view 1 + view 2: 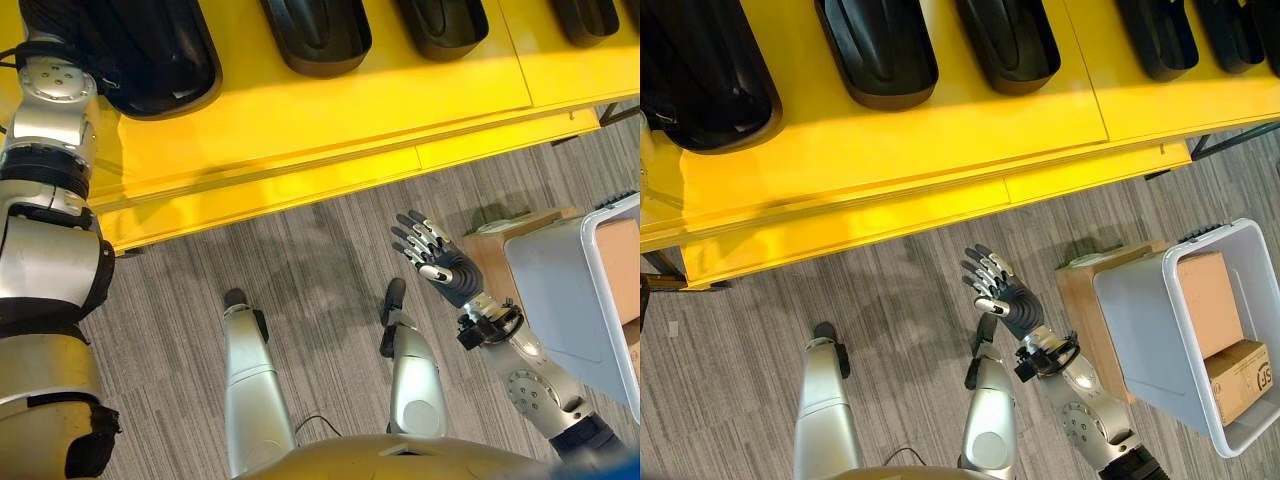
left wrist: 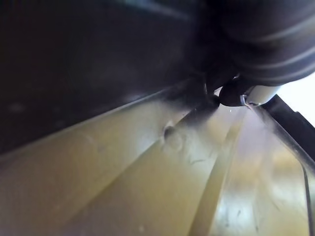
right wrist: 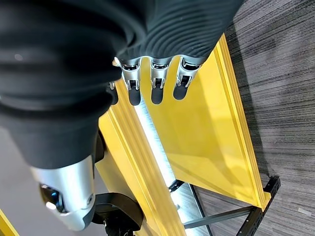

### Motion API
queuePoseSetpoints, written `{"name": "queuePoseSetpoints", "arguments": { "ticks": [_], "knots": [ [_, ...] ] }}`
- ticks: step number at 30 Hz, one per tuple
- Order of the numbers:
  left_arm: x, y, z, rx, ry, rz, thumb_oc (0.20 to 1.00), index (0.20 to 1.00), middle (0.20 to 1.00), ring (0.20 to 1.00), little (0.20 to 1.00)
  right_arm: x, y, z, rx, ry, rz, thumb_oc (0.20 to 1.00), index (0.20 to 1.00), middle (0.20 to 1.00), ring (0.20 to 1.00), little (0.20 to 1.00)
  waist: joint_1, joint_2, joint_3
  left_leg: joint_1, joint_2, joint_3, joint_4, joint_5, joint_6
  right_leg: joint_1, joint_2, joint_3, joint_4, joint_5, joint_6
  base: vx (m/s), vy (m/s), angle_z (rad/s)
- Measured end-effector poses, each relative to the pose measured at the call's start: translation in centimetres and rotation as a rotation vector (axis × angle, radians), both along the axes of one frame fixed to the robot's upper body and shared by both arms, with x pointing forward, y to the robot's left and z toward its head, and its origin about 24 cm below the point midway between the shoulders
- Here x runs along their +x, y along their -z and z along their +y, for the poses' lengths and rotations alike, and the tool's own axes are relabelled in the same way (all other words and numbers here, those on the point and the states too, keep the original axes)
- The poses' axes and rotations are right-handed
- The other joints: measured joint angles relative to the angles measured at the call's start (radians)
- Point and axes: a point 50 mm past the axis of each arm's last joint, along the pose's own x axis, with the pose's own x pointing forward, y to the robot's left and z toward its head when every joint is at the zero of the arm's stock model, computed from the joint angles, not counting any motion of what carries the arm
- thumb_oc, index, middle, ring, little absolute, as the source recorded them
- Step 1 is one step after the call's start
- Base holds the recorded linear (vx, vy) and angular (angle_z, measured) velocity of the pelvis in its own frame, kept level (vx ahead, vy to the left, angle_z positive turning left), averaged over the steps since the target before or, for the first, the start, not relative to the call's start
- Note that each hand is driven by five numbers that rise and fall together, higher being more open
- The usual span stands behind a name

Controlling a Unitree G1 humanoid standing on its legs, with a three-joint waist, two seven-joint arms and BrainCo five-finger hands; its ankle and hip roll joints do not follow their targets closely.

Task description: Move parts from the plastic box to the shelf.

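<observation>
A large black moulded part lies on the yellow shelf at its left end. My left arm reaches up to that part. The left hand's dark cover sits tight against the black part, just above the shelf surface, and its fingers are hidden. My right hand hovers over the floor in front of the shelf, open, fingers spread and holding nothing. Its fingertips point toward the shelf's edge. The white plastic box stands tilted to the right of that hand.
Several more black parts lie in a row along the shelf. Two cardboard boxes sit inside the plastic box, which rests on a brown stand. Grey striped floor lies between me and the shelf.
</observation>
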Motion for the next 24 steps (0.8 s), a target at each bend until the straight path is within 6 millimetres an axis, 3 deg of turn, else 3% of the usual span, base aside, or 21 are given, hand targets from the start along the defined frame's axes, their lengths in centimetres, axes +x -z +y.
{"name": "queuePoseSetpoints", "arguments": {
  "ticks": [1,2,9,24],
  "knots": [
    [0.0,0.0,0.0,0.008,-0.002,0.006,0.856,0.856,0.856,0.856,0.856,0.0,0.0,-0.1,0.000,-0.001,-0.003,1.000,1.000,1.000,1.000,1.000,0.000,0.002,0.000,0.000,0.000,0.000,0.000,0.000,0.000,0.000,0.000,0.000,0.000,0.000,0.000,0.00,0.000,0.00],
    [0.0,0.0,0.0,0.016,-0.003,0.013,1.000,1.000,1.000,1.000,1.000,0.0,-0.1,-0.1,0.000,-0.001,-0.005,1.000,1.000,1.000,1.000,1.000,0.001,0.004,0.000,0.000,0.000,0.000,-0.001,0.000,0.000,0.000,0.000,0.000,0.000,0.000,0.000,0.00,0.000,0.00],
    [0.1,0.0,-0.1,0.021,0.001,0.027,1.000,1.000,1.000,1.000,1.000,0.2,-0.4,-1.3,-0.049,0.013,-0.016,1.000,1.000,1.000,1.000,1.000,0.003,0.010,0.001,0.000,0.001,0.001,-0.003,0.001,-0.001,-0.011,-0.002,0.003,0.014,0.000,0.000,0.00,0.000,0.00],
    [-0.5,-1.0,0.5,-0.096,0.022,-0.066,1.000,1.000,1.000,1.000,1.000,0.8,-1.1,-1.4,-0.071,0.005,-0.046,1.000,1.000,1.000,1.000,1.000,0.031,0.040,0.001,0.003,0.001,-0.002,-0.021,0.019,-0.005,-0.016,-0.002,0.002,0.024,-0.006,0.006,-0.01,0.000,0.01]
  ]
}}
